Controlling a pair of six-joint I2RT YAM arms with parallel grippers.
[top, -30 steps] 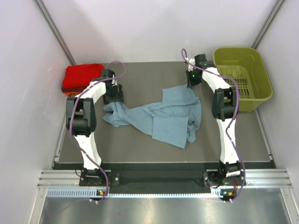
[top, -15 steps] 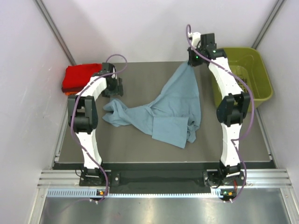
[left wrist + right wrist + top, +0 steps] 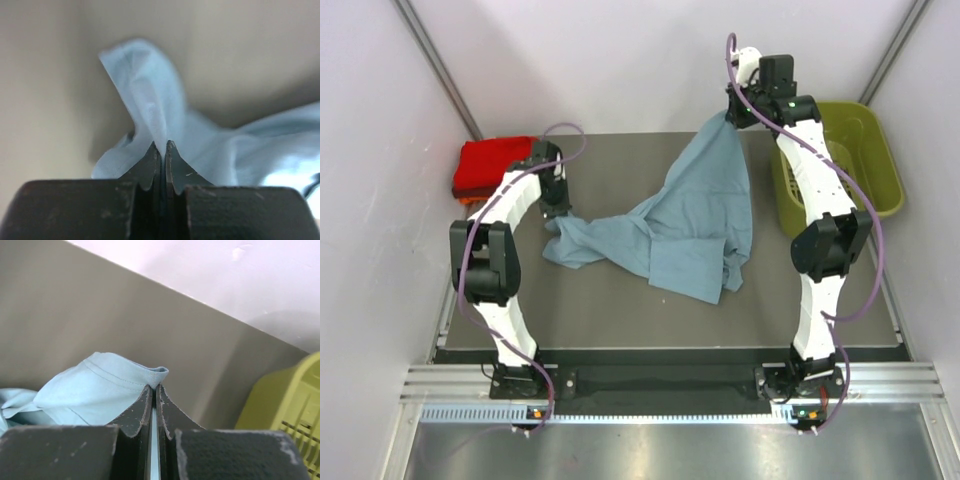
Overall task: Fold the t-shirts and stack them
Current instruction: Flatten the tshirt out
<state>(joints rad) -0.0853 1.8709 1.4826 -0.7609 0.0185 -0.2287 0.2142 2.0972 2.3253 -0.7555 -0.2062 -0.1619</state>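
1. Grey-blue t-shirt [image 3: 692, 225] lies crumpled across the middle of the worktop [image 3: 620, 310]. One corner is held up off the surface at the far right, and the rest trails down and to the left in a twisted band.
2. On my right wrist feed, the right fingers [image 3: 137, 412] are pressed together on a stitched hem of that shirt [image 3: 95, 390]. The hem's edge pokes out just above the tips.
3. From overhead, the right arm [image 3: 812, 175] reaches high over the far edge of the worktop. The cloth hangs from it as a stretched triangle.
4. On my left wrist feed, the left fingers [image 3: 149, 167] are pinching a fold of the same shirt [image 3: 150, 110]. The cloth rises in a soft peak above the tips, and the picture is blurred.
5. From overhead, the left arm [image 3: 510, 205] bends down to the shirt's left end, low over the worktop.
6. A bright red folded stack [image 3: 492, 165] sits in the far-left corner, just beside the left arm's wrist and apart from the grey-blue shirt. An orange sliver [image 3: 467, 201] shows under the stack's near edge.
7. An olive-green basket [image 3: 865, 170] stands at the far right, partly behind the right arm. Its corner [image 3: 280, 405] also shows on my right wrist feed.
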